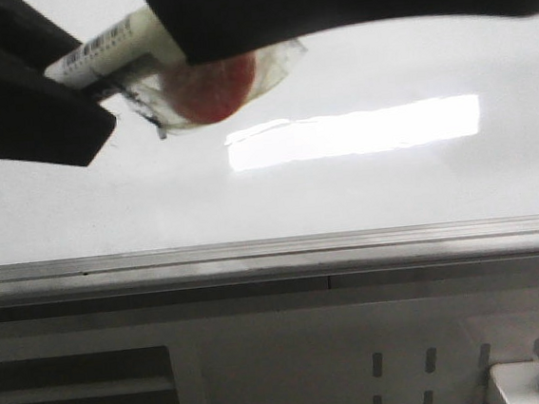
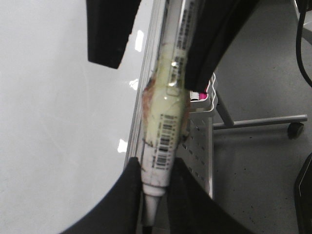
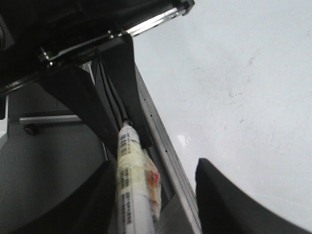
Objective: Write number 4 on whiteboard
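Note:
The whiteboard (image 1: pixel 345 195) is glossy white with a grey metal rail (image 1: pixel 275 254) and a bright glare (image 1: pixel 353 130). No number 4 shows on it, only faint specks in the right wrist view (image 3: pixel 234 87). A white marker (image 1: pixel 111 45) with a barcode label and a tape wad with a red patch (image 1: pixel 211 88) hangs above the board's near edge. My left gripper (image 2: pixel 156 195) is shut on the marker (image 2: pixel 168 122) near its tip. My right gripper (image 3: pixel 156 195) is open around the marker's other end (image 3: pixel 129 180), and the marker lies by one finger.
A perforated grey panel (image 1: pixel 430 378) sits below the rail. A white tray (image 1: pixel 526 383) holds blue and red items at the lower right. A stand leg with a caster (image 2: pixel 292 129) rests on the grey floor beside the board.

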